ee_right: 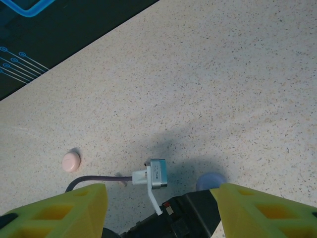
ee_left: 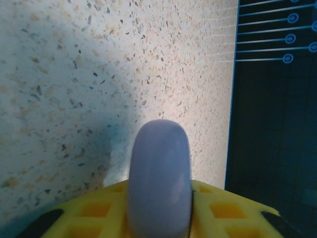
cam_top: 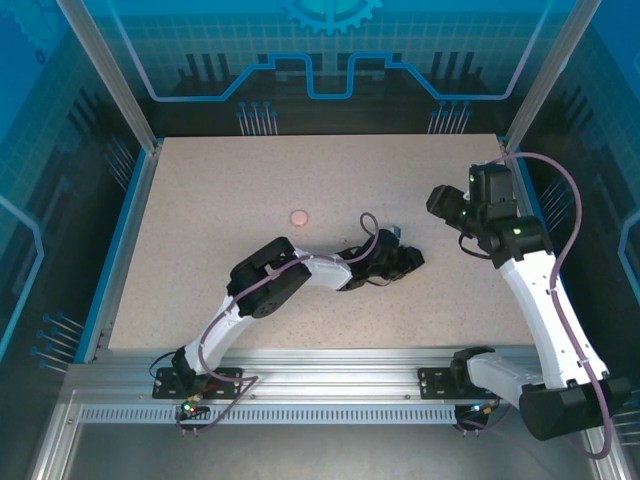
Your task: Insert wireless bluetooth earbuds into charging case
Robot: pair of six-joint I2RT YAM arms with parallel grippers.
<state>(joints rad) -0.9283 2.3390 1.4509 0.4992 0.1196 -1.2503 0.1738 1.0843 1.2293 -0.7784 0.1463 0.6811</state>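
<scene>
Hovering right gripper [ee_right: 159,201], fingers spread, empty; left gripper [cam_top: 405,262] at purple rounded piece [ee_left: 159,178], maybe case, grip unclear; pink piece [cam_top: 298,216] well apart.

Pale, speckled table [cam_top: 250,170] spreads beneath the left gripper [cam_top: 408,259] — blue circuit-patterned panels [cam_top: 330,60] rise beyond it, well apart.
</scene>
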